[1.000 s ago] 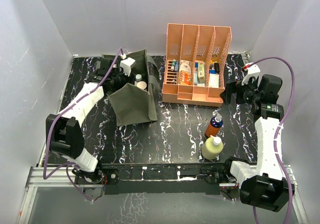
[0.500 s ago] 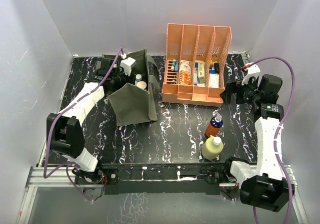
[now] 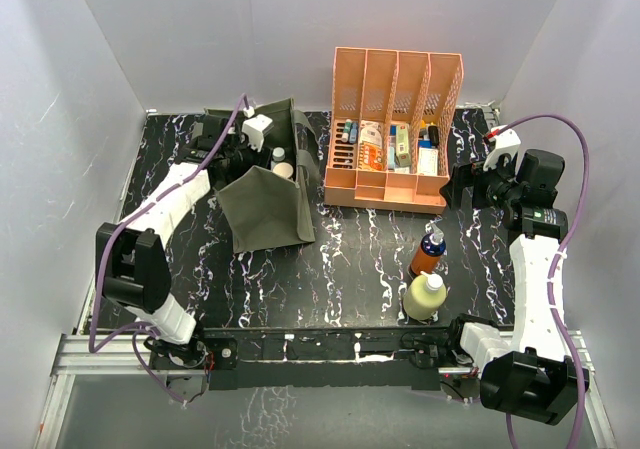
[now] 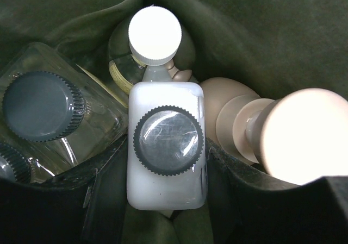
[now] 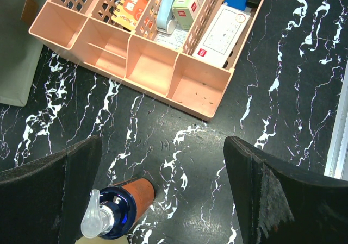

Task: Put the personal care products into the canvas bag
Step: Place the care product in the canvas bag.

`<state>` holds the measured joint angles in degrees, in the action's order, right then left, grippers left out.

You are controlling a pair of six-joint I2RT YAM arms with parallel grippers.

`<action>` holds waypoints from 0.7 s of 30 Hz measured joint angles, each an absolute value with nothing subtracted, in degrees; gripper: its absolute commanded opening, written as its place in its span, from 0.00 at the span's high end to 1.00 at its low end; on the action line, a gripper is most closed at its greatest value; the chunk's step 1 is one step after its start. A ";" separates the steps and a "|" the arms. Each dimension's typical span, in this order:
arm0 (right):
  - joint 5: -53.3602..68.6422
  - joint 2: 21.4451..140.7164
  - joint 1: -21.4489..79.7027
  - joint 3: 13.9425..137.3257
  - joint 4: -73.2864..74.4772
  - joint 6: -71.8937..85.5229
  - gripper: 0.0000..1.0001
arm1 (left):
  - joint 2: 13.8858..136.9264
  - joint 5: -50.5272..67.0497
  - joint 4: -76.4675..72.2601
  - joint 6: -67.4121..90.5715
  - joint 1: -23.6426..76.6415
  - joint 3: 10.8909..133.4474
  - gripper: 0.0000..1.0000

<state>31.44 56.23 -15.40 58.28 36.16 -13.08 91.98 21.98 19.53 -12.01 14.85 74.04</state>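
The olive canvas bag (image 3: 265, 209) stands open at the back left. My left gripper (image 3: 262, 141) reaches down into it. In the left wrist view my left gripper (image 4: 166, 200) is shut on the white grey-capped bottle (image 4: 166, 141), both fingers against its sides. Around it in the bag (image 4: 244, 26) are a clear glass dark-capped bottle (image 4: 43, 105), a white-capped bottle (image 4: 155, 35) and the beige bottle (image 4: 304, 135). The orange-blue bottle (image 3: 427, 252) and the pale yellow bottle (image 3: 424, 296) stand on the table. My right gripper (image 5: 163, 200) is open and empty, above the table beside the orange-blue bottle (image 5: 122, 206).
The peach file organiser (image 3: 390, 184) with small boxes and tubes stands at the back centre, just behind the two table bottles; it also shows in the right wrist view (image 5: 147, 73). White walls close in the black marbled table on three sides.
Almost nothing has moved. My left wrist has shifted very slightly over the bag; the right arm and the table bottles are as before.
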 measured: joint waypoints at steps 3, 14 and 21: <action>31.44 56.23 -15.40 58.28 36.16 -13.08 0.01 | 92.84 22.00 19.97 -12.73 14.87 74.52 0.93; 31.44 56.23 -15.40 58.28 36.16 -13.10 0.01 | 94.06 21.69 24.18 -15.86 15.31 77.08 0.80; 31.44 56.23 -15.40 58.28 36.16 -13.10 0.01 | 94.35 21.37 26.11 -16.43 15.38 78.17 0.71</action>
